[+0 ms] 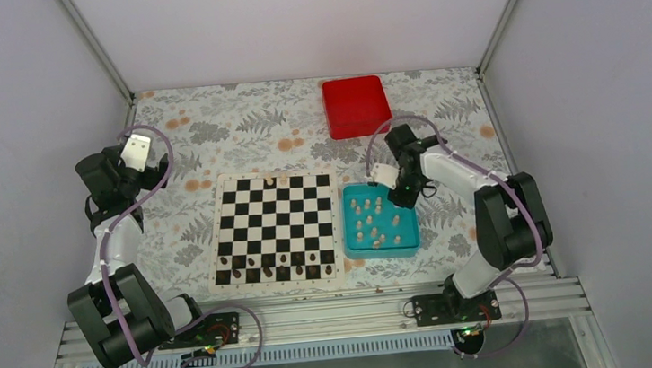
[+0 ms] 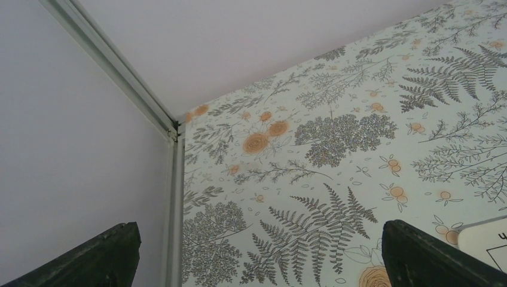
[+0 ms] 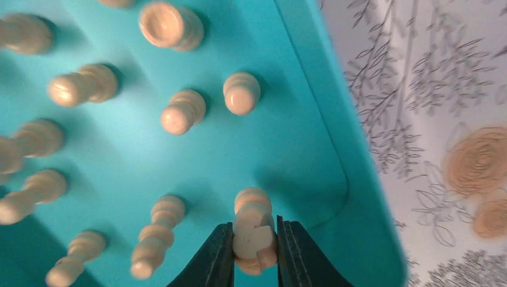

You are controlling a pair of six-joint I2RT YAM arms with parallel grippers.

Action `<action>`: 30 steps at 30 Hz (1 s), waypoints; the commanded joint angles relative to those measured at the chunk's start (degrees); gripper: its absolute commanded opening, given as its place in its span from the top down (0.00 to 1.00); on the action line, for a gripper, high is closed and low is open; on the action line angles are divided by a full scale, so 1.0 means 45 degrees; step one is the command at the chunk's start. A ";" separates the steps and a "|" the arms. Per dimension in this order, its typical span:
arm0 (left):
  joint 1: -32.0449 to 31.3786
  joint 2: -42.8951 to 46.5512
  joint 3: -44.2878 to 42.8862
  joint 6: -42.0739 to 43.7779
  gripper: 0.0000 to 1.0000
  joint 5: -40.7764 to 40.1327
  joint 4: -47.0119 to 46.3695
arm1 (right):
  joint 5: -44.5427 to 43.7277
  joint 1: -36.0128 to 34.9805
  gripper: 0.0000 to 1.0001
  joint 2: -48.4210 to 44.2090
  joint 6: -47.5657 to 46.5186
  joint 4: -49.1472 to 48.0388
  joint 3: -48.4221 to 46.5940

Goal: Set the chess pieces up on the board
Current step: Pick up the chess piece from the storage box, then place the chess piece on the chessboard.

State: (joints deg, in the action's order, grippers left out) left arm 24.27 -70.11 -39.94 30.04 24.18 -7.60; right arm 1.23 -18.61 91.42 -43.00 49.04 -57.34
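The black-and-white board [image 1: 277, 229] lies mid-table. Dark brown pieces stand along its near rows and two cream pieces stand on its far row. Several cream chess pieces [image 1: 371, 220] stand in the teal tray [image 1: 383, 251] right of the board. My right gripper [image 1: 405, 196] is down in the tray's far right part. In the right wrist view the gripper [image 3: 254, 245] is shut on a cream piece [image 3: 254, 230] with a notched top, with other cream pieces [image 3: 182, 110] around it. My left gripper [image 1: 141, 152] is open and empty at the far left, its fingers [image 2: 418, 257] wide apart.
A red box [image 1: 356, 105] sits at the back, behind the tray. The tray's raised wall [image 3: 335, 119] runs just right of the held piece. The enclosure's wall and corner post [image 2: 170, 137] stand close ahead of the left gripper. A white corner of the board [image 2: 487, 242] shows there.
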 commanded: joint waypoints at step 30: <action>0.0075 0.0414 0.0022 -0.0021 0.00 0.0458 -0.0168 | 0.0618 -0.4808 0.87 0.8075 -0.0093 0.3288 -1.2881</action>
State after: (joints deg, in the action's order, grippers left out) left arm 24.27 -68.93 -39.09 29.95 24.67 -7.60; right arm 5.23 -38.52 125.27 -43.07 63.51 -111.39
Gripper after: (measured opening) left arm 0.999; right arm 0.156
